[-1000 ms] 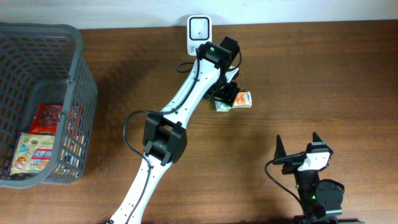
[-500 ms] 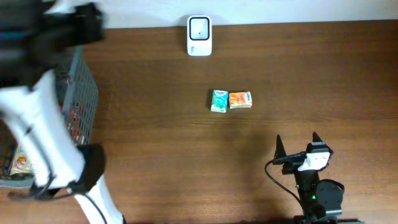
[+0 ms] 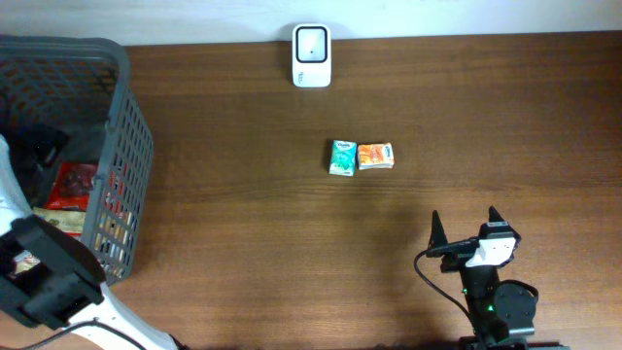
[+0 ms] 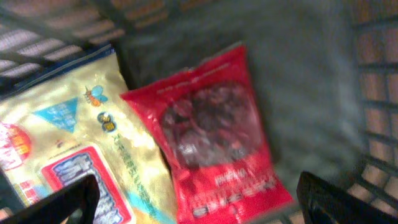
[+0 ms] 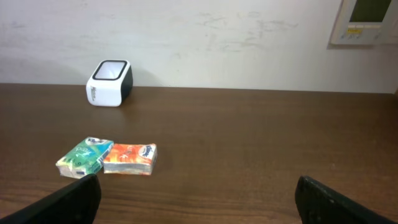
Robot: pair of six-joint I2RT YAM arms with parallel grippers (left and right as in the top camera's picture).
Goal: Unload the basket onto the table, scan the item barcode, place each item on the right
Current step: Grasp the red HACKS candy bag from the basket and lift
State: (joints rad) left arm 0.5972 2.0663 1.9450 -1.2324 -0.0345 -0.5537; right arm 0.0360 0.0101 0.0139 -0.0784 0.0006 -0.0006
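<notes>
Probably light, soft and slippery (crinkly film), the red pouch (image 4: 211, 143) suits an edge pinch by the wide-open, empty left gripper (image 4: 199, 208).

Basket walls (image 3: 134, 160) around red packet (image 4: 211, 149)

A red pouch (image 4: 211, 134) in grey basket (image 3: 136, 146), touching yellow packet (image 4: 68, 143); white scanner (image 3: 311, 43) at far edge of table (image 3: 486, 117).

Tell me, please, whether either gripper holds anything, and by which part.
Nothing is held: the left gripper is open above the red packet in the basket, the right gripper open too.
</notes>
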